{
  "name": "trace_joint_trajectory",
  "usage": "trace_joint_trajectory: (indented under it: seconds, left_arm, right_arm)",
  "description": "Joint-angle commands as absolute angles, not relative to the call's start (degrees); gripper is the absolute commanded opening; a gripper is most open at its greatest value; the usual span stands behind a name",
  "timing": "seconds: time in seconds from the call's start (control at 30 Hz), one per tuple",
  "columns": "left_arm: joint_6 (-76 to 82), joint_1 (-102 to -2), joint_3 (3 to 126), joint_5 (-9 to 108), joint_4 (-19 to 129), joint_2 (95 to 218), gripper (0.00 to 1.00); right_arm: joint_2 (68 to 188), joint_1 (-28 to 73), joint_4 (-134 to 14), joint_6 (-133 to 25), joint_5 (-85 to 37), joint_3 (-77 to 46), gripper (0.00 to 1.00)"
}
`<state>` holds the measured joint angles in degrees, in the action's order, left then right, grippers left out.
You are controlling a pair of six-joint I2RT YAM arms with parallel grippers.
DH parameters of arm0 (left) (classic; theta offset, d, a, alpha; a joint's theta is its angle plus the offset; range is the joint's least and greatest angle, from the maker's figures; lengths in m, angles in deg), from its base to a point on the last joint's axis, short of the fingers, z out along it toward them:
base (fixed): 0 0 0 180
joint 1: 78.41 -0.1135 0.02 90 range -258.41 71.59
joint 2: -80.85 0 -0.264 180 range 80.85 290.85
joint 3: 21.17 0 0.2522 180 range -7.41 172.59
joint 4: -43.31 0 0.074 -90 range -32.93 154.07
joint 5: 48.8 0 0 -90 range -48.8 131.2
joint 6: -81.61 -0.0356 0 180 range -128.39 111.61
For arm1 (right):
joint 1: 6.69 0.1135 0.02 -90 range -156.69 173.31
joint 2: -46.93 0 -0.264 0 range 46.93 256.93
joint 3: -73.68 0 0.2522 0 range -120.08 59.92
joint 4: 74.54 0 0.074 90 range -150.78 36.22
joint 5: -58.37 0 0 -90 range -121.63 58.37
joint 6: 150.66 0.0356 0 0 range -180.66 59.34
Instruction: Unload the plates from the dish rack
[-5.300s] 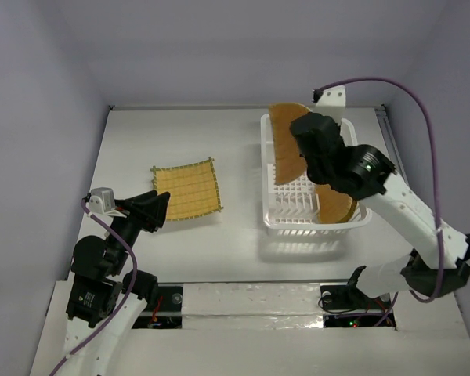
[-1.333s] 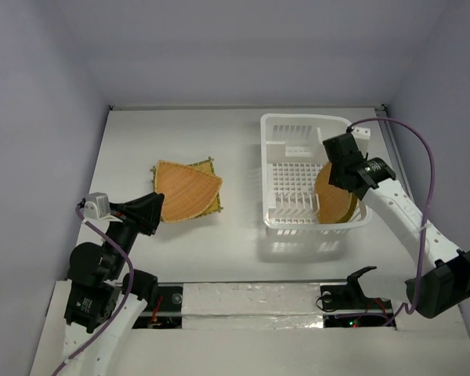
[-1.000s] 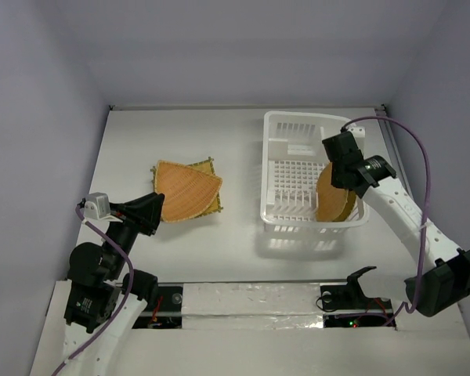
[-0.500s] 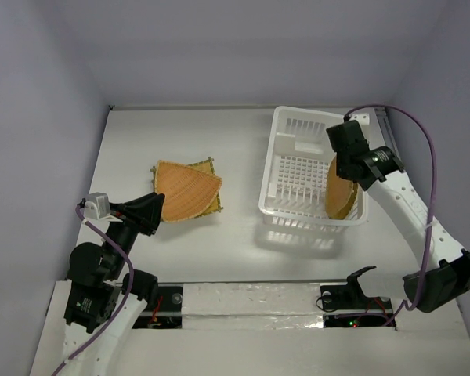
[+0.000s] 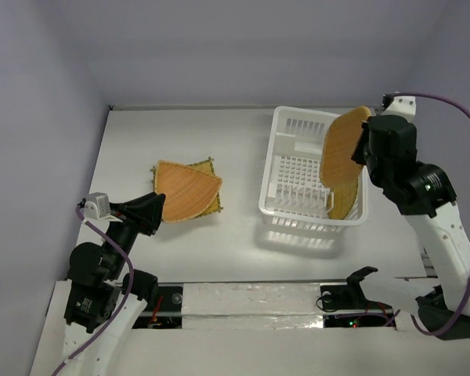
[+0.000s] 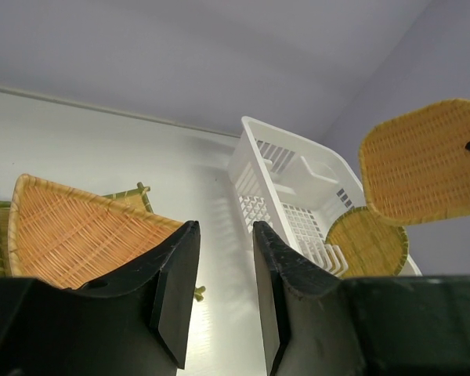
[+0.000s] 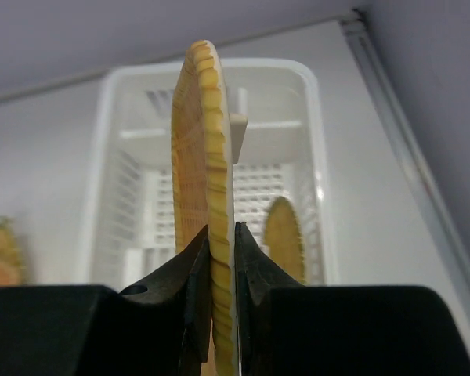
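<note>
My right gripper (image 5: 359,150) (image 7: 222,243) is shut on the rim of an oval woven plate (image 5: 341,153) (image 7: 206,149), held upright on edge in the air above the white dish rack (image 5: 286,168) (image 7: 110,149). A round yellow-green plate (image 5: 345,202) (image 7: 284,235) still stands in the rack's near right slots. On the table to the left, an orange fan-shaped plate (image 5: 186,190) (image 6: 70,235) lies on a square woven plate (image 5: 212,167) (image 6: 133,196). My left gripper (image 5: 155,205) (image 6: 223,266) hovers open and empty just near-left of that stack.
The rack sits skewed near the table's right edge, with a metal rail (image 5: 385,117) behind it. Bare white tabletop (image 5: 243,157) separates the stack from the rack. Grey walls close in the back and both sides.
My right gripper has risen and pulled the oval plate up out of the rack. The rack had been skewed earlier. The left arm has stayed put.
</note>
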<state>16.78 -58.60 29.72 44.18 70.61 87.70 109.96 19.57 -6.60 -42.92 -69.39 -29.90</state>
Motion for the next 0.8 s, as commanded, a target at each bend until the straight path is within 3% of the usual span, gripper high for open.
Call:
trace_joint_trajectory:
  seconds: [0.0, 0.17, 0.43, 0.77]
  left_arm:
    - [16.7, -58.3, 30.4, 44.7, 68.3, 88.3, 0.31]
    - [16.8, -58.3, 30.4, 44.3, 68.4, 89.1, 0.32]
    - [17.0, -58.8, 30.4, 43.7, 68.5, 89.8, 0.32]
    - [17.0, -59.3, 30.4, 43.5, 68.7, 90.6, 0.33]
  right_arm:
    - [106.6, 21.4, -26.2, -37.1, -55.0, -27.0, 0.0]
    - [111.0, 26.8, -42.1, -29.1, -41.4, -19.4, 0.0]
    - [128.3, 35.3, -61.0, -20.0, -28.0, -21.5, 0.0]
    - [148.3, 38.9, -75.7, -8.4, -18.8, -26.9, 0.0]
